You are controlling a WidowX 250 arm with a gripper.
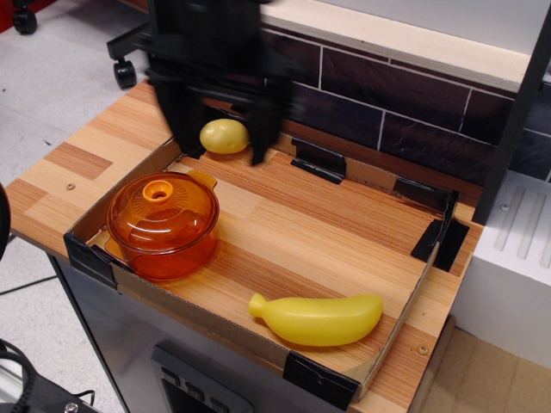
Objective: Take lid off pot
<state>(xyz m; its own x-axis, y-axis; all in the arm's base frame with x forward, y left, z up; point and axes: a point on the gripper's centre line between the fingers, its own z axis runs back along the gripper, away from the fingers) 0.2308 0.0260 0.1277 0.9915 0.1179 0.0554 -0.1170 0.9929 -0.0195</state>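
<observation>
While the gripper [219, 146] hung blurred and open-fingered behind the pot [164, 241], lid [161, 206] seated, a descent off the small knob [157, 190] risked shoving both.

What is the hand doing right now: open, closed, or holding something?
Hand: open and empty, fingers spread, blurred, up above the lemon; the lid sits on the pot.

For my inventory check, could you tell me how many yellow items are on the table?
2: a banana near the front edge, and a round lemon-like fruit at the back left, behind the pot.
</observation>
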